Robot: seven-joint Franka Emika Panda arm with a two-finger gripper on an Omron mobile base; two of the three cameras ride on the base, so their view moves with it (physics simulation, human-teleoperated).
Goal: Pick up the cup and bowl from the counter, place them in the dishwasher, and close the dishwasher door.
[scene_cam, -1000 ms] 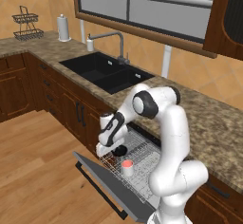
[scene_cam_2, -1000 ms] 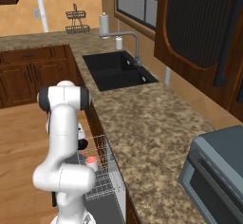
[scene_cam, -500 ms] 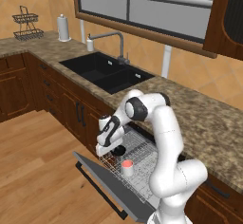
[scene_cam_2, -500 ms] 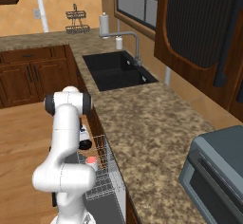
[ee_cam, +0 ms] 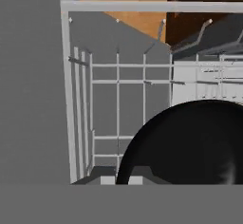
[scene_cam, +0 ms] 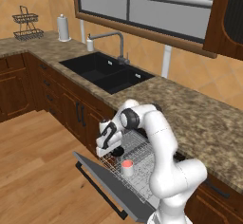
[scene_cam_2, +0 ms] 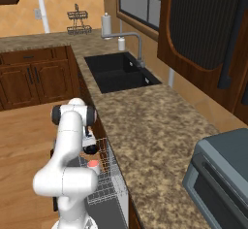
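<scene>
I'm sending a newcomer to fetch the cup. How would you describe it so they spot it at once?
Below the counter, right of the sink, the dishwasher door lies open under a white wire rack. The cup stands upright in that rack: small, white, handleless, pink-red inside, unlike the glossy black bowl beside it.

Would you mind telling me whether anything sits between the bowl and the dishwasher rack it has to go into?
Nothing visible does. The tool holds the bowl just above the white wire rack, and the cup stands off to one side.
</scene>
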